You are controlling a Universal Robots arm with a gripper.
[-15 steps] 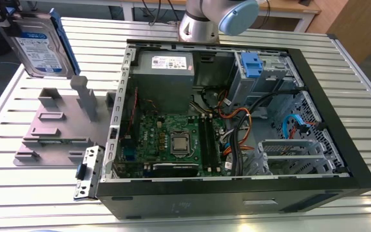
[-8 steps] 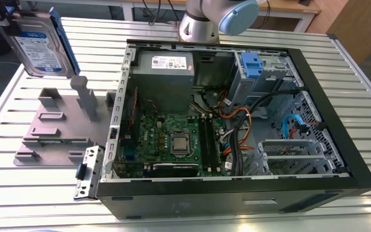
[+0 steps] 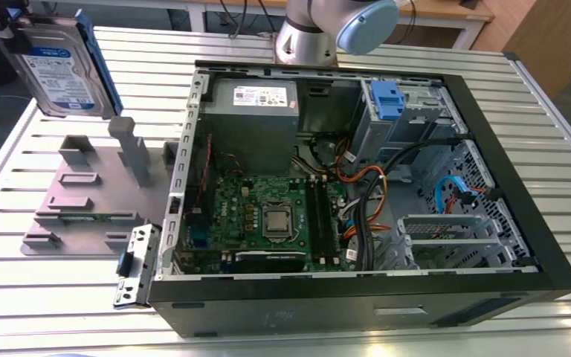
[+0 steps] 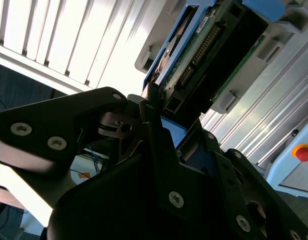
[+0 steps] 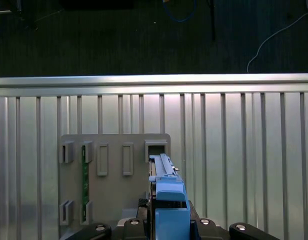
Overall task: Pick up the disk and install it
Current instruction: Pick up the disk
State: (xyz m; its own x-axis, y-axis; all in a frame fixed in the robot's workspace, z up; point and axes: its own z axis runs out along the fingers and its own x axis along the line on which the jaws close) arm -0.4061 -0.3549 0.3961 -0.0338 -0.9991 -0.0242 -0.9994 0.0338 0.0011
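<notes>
The disk (image 3: 62,67), a silver-grey drive with a white-and-blue label and blue side rails, hangs upright in the air at the exterior view's far left, above the grey fixture plate (image 3: 87,201). My gripper (image 3: 10,26) is shut on its upper end. In the second wrist view the black fingers (image 4: 154,130) clamp the disk (image 4: 204,45), whose circuit-board side shows. The first wrist view looks along the disk's blue-railed edge (image 5: 166,192), over an empty slot of the fixture plate (image 5: 114,175). The open computer case (image 3: 523,223) lies to the exterior view's right, with a blue-clipped drive bay (image 3: 385,100) at its far corner.
The fixture plate carries upright grey posts (image 3: 131,149) and a green memory stick (image 5: 85,170). A loose metal bracket (image 3: 134,264) lies by the case's near corner. The arm's base (image 3: 315,33) stands behind the case. Beyond the slatted table's edge (image 5: 154,80) is dark floor.
</notes>
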